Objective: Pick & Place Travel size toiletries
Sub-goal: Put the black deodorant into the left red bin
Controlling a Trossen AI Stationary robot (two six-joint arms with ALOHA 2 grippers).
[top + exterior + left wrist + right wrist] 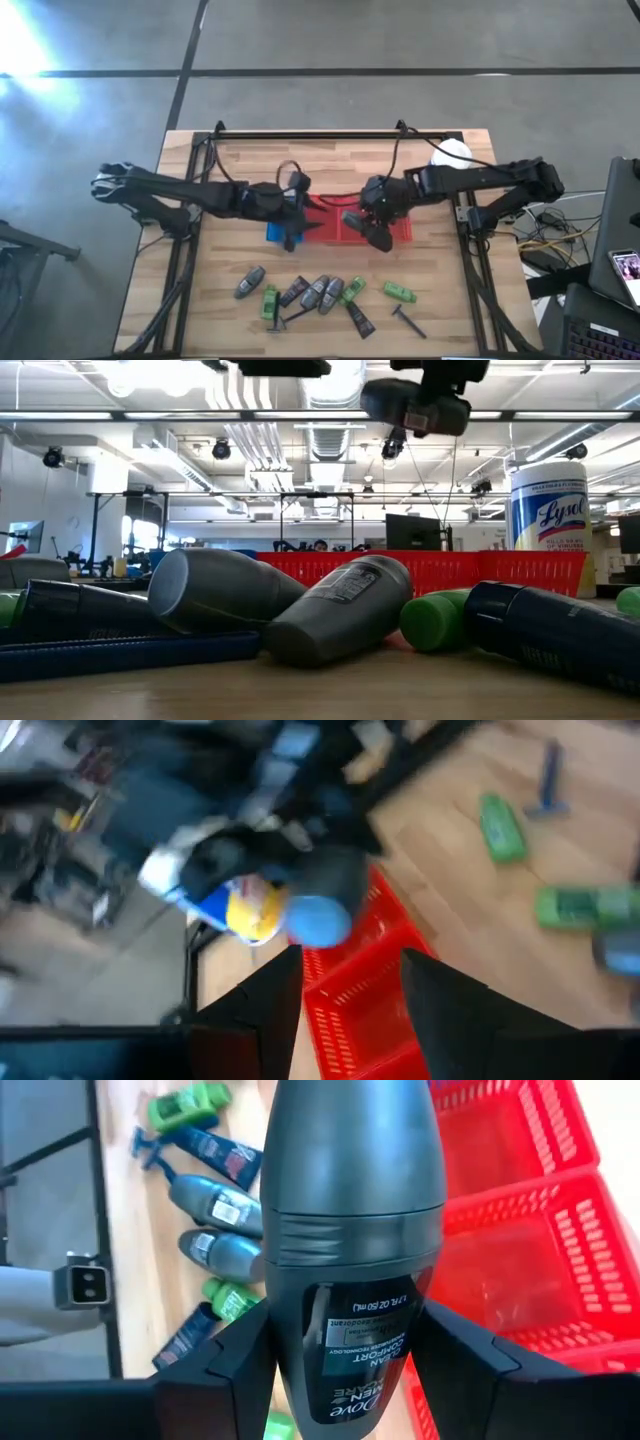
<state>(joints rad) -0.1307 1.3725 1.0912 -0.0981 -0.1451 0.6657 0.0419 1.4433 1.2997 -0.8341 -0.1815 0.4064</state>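
My right gripper (345, 1342) is shut on a grey oval stick (350, 1190) and hangs over the red baskets (403, 233) at mid-table (376, 232). My left gripper (348, 965) is open and empty, above the blue basket (271, 233) next to the red ones (291, 230). The remaining toiletries lie flat in a loose cluster by the table's near edge: grey sticks (250, 282) (323, 293), green bottles (270, 302) (399, 292), dark tubes (360, 319) and a razor (408, 322). My right gripper pinches the grey stick by its labelled lower body (350, 1315) between the two fingers (240, 1365), one on each narrow side. The stick lies along the fingers, its rounded cap end (350, 1140) reaching out past the fingertips. It is lifted clear above the red basket (520, 1270).
A large white-and-yellow canister (548, 510) stands at the table's far right corner (450, 153). In the low view, grey sticks (335, 610), a green bottle (435, 622) and a dark tube (555, 630) lie in front of the red basket wall (450, 570). Black frame rails run along the table's edges (340, 135).
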